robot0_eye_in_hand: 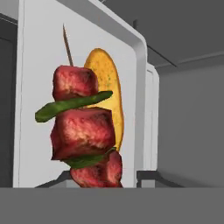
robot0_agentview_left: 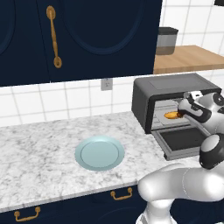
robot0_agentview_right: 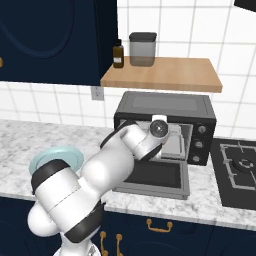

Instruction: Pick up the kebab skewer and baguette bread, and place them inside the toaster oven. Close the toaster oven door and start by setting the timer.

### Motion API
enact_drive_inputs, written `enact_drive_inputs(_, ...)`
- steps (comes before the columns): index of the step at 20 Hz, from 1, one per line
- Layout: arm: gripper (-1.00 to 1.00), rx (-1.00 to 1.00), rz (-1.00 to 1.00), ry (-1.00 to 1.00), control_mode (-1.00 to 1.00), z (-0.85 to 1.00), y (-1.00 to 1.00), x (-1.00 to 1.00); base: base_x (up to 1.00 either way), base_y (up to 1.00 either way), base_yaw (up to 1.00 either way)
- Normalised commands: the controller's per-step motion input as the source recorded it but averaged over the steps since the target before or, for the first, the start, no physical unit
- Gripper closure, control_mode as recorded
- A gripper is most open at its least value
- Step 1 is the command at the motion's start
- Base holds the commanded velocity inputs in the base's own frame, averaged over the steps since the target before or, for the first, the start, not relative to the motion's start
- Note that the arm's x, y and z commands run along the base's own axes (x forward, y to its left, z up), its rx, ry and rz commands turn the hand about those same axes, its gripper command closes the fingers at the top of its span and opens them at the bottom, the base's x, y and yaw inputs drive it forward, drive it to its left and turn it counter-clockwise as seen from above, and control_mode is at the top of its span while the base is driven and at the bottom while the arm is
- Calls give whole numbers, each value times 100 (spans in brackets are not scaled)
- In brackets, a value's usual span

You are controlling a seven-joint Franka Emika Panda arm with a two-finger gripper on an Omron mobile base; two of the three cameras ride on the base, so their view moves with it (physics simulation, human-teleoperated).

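Observation:
The toaster oven (robot0_agentview_left: 170, 85) (robot0_agentview_right: 165, 105) stands on the counter with the toaster oven door (robot0_agentview_left: 181, 140) (robot0_agentview_right: 155, 175) dropped flat in front of it. My gripper (robot0_eye_in_hand: 100, 179) (robot0_agentview_left: 181, 111) reaches into the oven's mouth. Close before the hand hangs the kebab skewer (robot0_eye_in_hand: 83, 131), red-brown meat chunks with green pieces on a thin stick. Its lower end sits between my fingertips (robot0_eye_in_hand: 151, 176), which stand slightly apart from the meat. Behind it the golden baguette bread (robot0_eye_in_hand: 109, 78) (robot0_agentview_left: 172, 115) lies on the oven's pale tray (robot0_eye_in_hand: 39, 65).
A light blue plate (robot0_agentview_left: 99, 153) (robot0_agentview_right: 55, 159) rests on the marble counter left of the oven. A stove top (robot0_agentview_right: 240, 170) lies to the oven's right. Above, a wooden shelf (robot0_agentview_right: 165, 75) carries a grey jar (robot0_agentview_right: 142, 50) and a dark bottle (robot0_agentview_right: 118, 54).

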Motion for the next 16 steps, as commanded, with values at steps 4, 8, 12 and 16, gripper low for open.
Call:
enact_drive_inputs(4,-100,0,0,0,-100,0,0,0,0,0,0)
enact_drive_inputs(8,-100,0,0,0,-100,5,-2,0,0,0,0)
enact_drive_inputs(12,-100,0,0,2,-100,17,-13,1,0,0,0)
enact_drive_inputs(16,-100,0,0,13,-100,21,0,5,0,0,0)
